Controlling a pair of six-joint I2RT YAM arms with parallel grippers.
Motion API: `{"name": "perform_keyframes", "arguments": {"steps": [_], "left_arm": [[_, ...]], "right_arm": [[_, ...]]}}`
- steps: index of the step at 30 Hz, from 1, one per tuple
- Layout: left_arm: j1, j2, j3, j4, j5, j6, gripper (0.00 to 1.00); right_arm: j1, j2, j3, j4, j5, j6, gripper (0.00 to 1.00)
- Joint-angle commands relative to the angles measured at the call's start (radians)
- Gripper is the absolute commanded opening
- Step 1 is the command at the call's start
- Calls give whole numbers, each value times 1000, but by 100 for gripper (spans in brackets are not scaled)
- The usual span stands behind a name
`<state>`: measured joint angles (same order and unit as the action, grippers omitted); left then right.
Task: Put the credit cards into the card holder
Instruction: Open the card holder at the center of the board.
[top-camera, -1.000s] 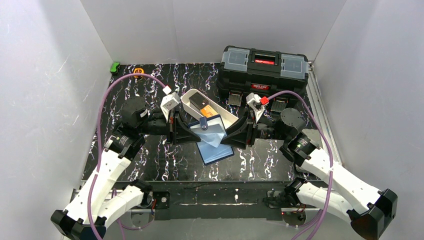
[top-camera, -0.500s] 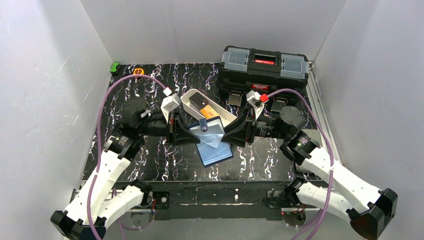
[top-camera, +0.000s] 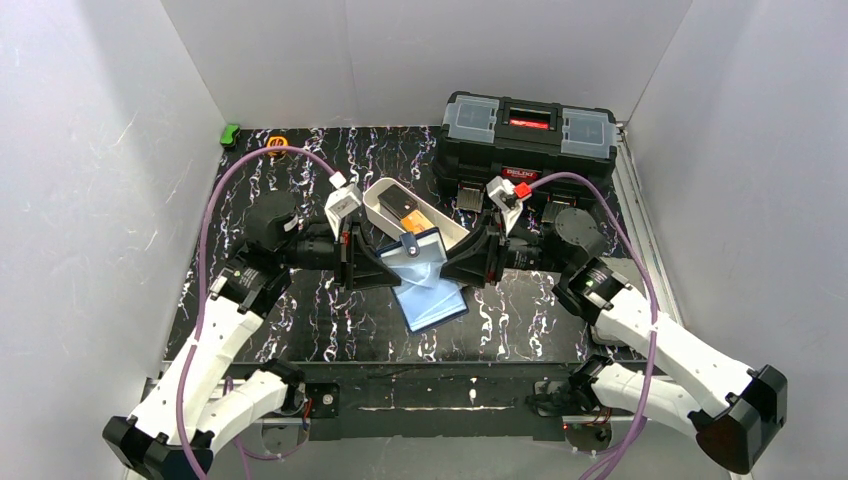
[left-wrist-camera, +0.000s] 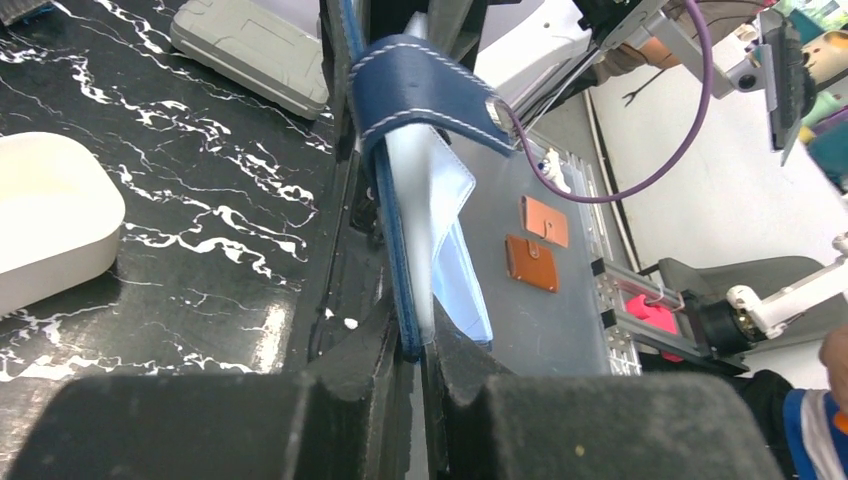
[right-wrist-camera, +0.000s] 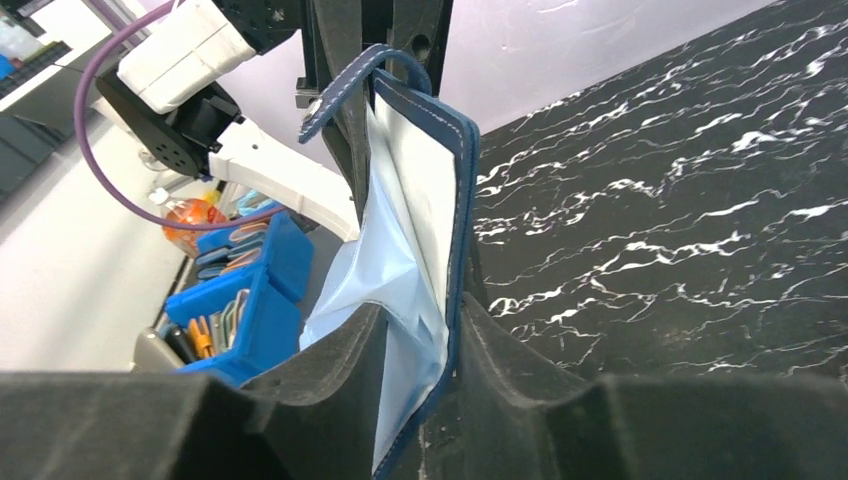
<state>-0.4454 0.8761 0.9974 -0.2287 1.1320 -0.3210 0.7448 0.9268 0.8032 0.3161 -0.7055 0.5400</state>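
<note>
The navy card holder (top-camera: 424, 278) hangs open between my two grippers, light blue inside, its snap tab (top-camera: 407, 249) on top. My left gripper (top-camera: 380, 266) is shut on its left edge; the left wrist view shows the navy edge (left-wrist-camera: 409, 290) pinched between the jaws of the left gripper (left-wrist-camera: 418, 345). My right gripper (top-camera: 457, 268) is closing on the right edge, and in the right wrist view the right gripper (right-wrist-camera: 425, 335) has the card holder (right-wrist-camera: 425, 190) between its jaws. A dark credit card (top-camera: 403, 206) and an orange-yellow credit card (top-camera: 421, 222) lie in the white tray (top-camera: 382, 197) behind.
A big black toolbox (top-camera: 528, 135) stands at the back right, close behind my right arm. A green object (top-camera: 230, 133) and an orange tape measure (top-camera: 277, 145) lie at the back left. White walls close in the black marbled table (top-camera: 300, 320).
The right gripper has shifted slightly toward the far side with the card holder between the grippers; the right wrist moved a little left. The right gripper has closed a little further.
</note>
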Motion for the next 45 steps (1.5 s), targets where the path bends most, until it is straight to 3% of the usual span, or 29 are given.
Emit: {"name": "perform_keyframes", "arguments": {"steps": [1, 8, 11, 21, 26, 33, 36, 45], "left_arm": [[2, 12, 32, 60, 79, -90, 10], [2, 25, 38, 63, 94, -113, 40], [2, 24, 33, 58, 106, -96, 44], [2, -5, 62, -33, 17, 33, 42], [3, -14, 80, -84, -140, 58, 20], [4, 14, 63, -40, -120, 4, 9], [3, 37, 69, -13, -71, -16, 11], [1, 74, 98, -3, 10, -32, 28]], "right_arm": [[11, 46, 57, 114, -54, 59, 33], [13, 47, 56, 140, -69, 81, 6], [13, 35, 50, 142, -56, 81, 1], [13, 41, 48, 109, -49, 78, 1], [13, 56, 48, 103, -80, 82, 1], [16, 74, 62, 117, -95, 92, 2], [23, 89, 76, 113, -113, 92, 2], [28, 108, 87, 103, -127, 88, 2]]}}
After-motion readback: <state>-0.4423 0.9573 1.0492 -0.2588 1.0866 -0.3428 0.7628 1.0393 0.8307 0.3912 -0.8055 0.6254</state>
